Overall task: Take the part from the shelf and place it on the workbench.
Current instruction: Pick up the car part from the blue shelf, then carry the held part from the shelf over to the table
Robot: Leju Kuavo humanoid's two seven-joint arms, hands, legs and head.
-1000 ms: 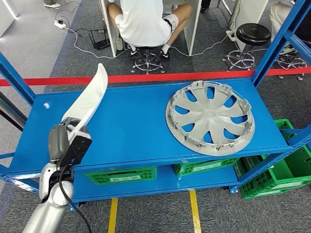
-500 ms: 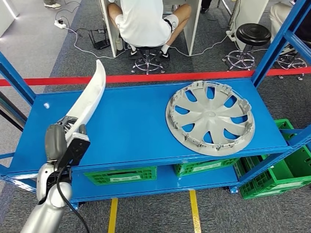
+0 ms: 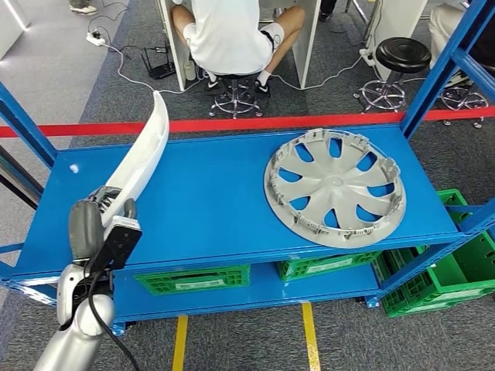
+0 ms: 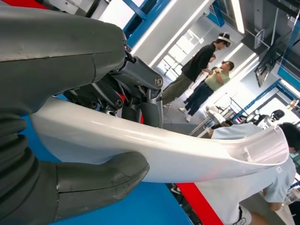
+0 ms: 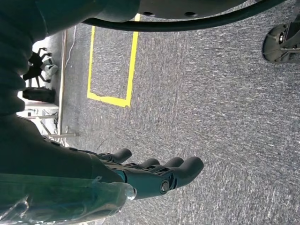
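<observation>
The white curved part [image 3: 141,158] is in the left hand [image 3: 102,220], gripped at its lower end, with the long blade of it rising up and away from the hand over the near-left corner of the blue shelf [image 3: 210,197]. It looks lifted clear of the shelf surface, though its lower end is hidden behind the hand, so I cannot be sure nothing touches. Holding it by one end and tilted up seems meant to keep the long free end from dragging on the shelf as it comes out.

The left wrist view gives what the head view cannot: the thick thumb [image 4: 102,180] pressed under the part [image 4: 169,154] and the darker fingers [image 4: 141,86] closed over it from the other side, so the hand is clamped on the part across its width (a firm wrap, not a fingertip pinch). The head view, in turn, shows the part's whole length and how it stands over the shelf.

Well off to the right of the hand, flat on the same shelf, lies a silver wheel cover [image 3: 334,188]. Green crates [image 3: 192,278] sit on the tier below. Beyond the shelf runs a red line [image 3: 280,121] on the floor, and a person [image 3: 227,35] sits on a stool behind it.

The right hand [image 5: 155,173] hangs over grey carpet, fingers stretched out side by side, holding nothing.

The bench is not in sight; judging by this, the carry is yet to come.
</observation>
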